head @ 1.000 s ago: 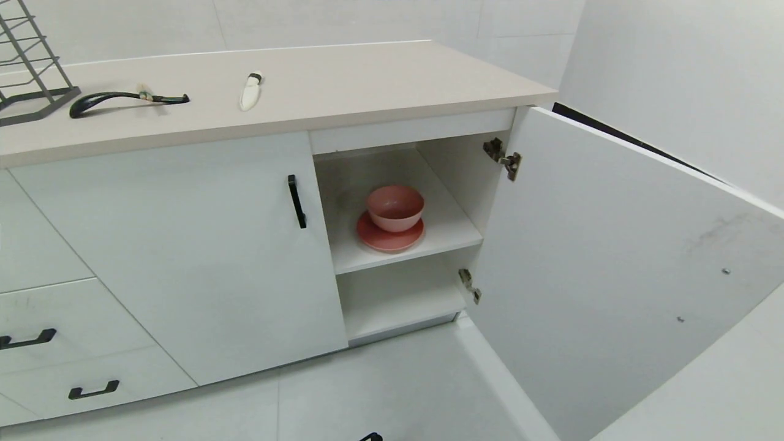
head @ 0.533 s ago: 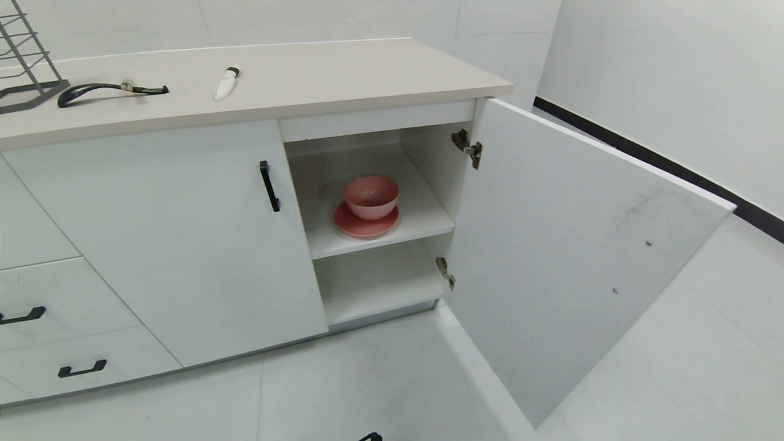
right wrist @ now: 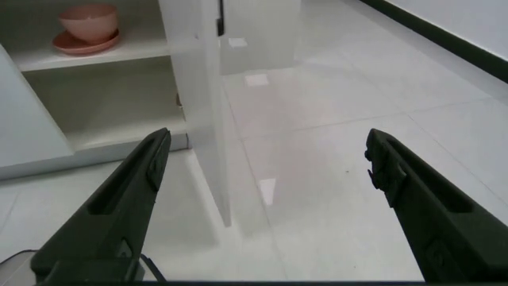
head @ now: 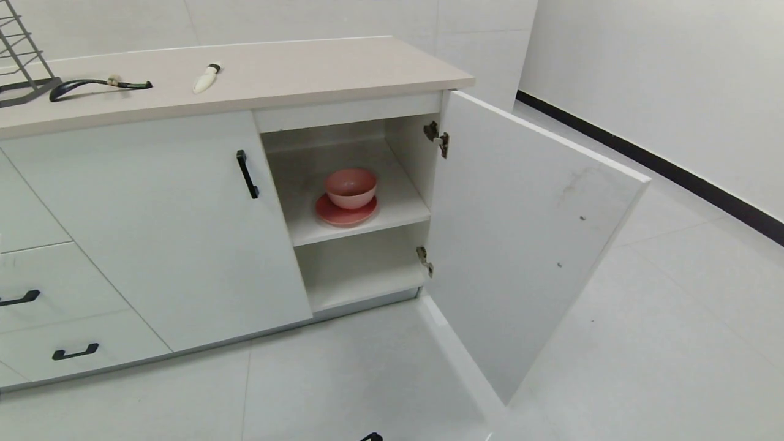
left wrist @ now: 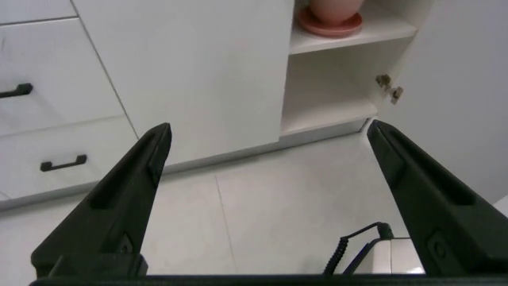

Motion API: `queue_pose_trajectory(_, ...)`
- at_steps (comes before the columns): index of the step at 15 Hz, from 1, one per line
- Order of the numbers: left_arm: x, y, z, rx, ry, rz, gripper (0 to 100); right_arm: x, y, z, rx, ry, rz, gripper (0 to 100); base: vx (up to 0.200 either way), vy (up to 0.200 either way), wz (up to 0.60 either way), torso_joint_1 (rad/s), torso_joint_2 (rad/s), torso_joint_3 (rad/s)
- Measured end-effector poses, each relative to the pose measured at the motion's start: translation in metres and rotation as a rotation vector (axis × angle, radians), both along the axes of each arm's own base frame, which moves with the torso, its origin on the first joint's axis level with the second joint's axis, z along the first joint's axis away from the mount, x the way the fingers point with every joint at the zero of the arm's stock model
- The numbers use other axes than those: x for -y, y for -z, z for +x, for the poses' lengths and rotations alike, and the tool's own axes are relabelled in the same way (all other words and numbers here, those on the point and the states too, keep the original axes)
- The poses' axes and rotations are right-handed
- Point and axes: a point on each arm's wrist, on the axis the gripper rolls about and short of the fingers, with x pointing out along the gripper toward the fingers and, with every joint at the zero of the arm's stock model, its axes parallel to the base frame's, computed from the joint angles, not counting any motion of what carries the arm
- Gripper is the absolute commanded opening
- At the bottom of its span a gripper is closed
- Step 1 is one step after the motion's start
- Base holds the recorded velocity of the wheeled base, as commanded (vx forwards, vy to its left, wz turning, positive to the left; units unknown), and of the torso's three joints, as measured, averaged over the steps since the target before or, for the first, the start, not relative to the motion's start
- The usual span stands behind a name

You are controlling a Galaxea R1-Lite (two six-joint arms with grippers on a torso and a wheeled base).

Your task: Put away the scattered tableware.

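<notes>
Only the camera has shifted; bowl (head: 350,185) rests on plate (head: 343,215) on cabinet shelf (head: 401,211); left gripper (left wrist: 270,133) and right gripper (right wrist: 268,141) gape apart.

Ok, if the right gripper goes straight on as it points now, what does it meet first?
Most likely the open cabinet door. The right gripper, jaws open, points forward towards the door's free edge; depth is unclear, so it could just pass that edge.
</notes>
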Motion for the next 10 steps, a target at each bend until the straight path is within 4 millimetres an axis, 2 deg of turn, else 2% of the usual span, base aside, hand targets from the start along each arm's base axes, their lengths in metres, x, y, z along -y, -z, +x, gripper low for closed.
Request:
queue_pose_trajectory(2, 0.0, 0.0, 0.0, 0.0, 0.0, -0.001, 100, 0.0, 0.0, 0.0, 0.0, 0.0, 0.0, 100, 0.2, -0.2, 0.0, 0.0, 0.0, 0.005)
queue_pose_trajectory(3, 0.0, 0.0, 0.0, 0.0, 0.0, -0.001, 100, 0.0, 0.0, 0.0, 0.0, 0.0, 0.0, 100, 0.2, -0.2, 0.6, 0.002, 0.0, 0.002)
queue_pose_trajectory(6, 0.0, 0.0, 0.0, 0.0, 0.0, -0.001, 100, 0.0, 0.0, 0.0, 0.0, 0.0, 0.0, 100, 0.0, 0.0, 0.6, 0.006, 0.0, 0.004)
queue_pose_trajectory(10, 0.0, 0.0, 0.0, 0.0, 0.0, -0.001, 100, 0.0, 0.0001, 0.0, -0.001, 0.0, 0.0, 100, 0.0, 0.0, 0.0, 0.0, 0.0, 0.0)
